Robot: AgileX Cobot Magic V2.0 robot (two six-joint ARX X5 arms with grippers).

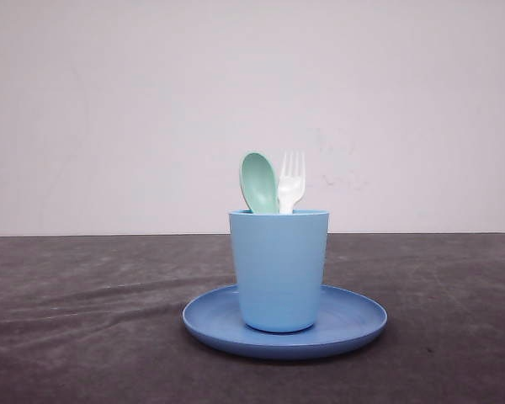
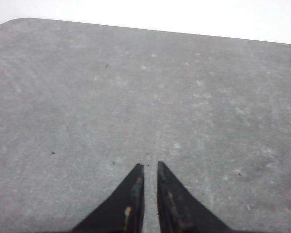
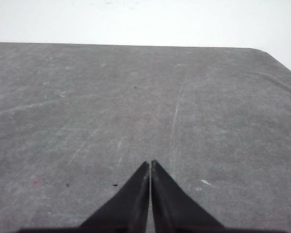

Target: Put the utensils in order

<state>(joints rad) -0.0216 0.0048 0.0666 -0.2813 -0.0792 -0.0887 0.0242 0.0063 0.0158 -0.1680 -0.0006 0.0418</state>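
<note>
Front view: one spoon (image 1: 258,182) and one fork (image 1: 290,181) stand upright in one light blue cup (image 1: 279,269). The mint-green spoon bowl and the white fork head, four tines, rise above the cup rim, side by side and close together; whether they touch cannot be told. Both handles are hidden inside the cup. The cup stands on one round blue plate (image 1: 353,320), roughly at the plate's centre. The plate rests on the dark bench (image 1: 76,337), about midway between the bench's left and right sides and nearer the front than the far edge. The far edge meets a pale wall (image 1: 252,93). Open bench surface lies on both sides of the plate.

Left wrist view: the left end effector (image 2: 150,167) hangs over bare bench surface. Its two black fingertips (image 2: 136,182) stand almost together, with a narrow slit between them and nothing held. A rounded bench corner and one long edge show beyond it. The finger bases are cut off by the frame.

Right wrist view: the right end effector (image 3: 150,165) hangs over bare bench surface. Its tips meet, closed on nothing. A rounded corner and a straight edge show ahead. Small specks on the surface are too small to identify.
</note>
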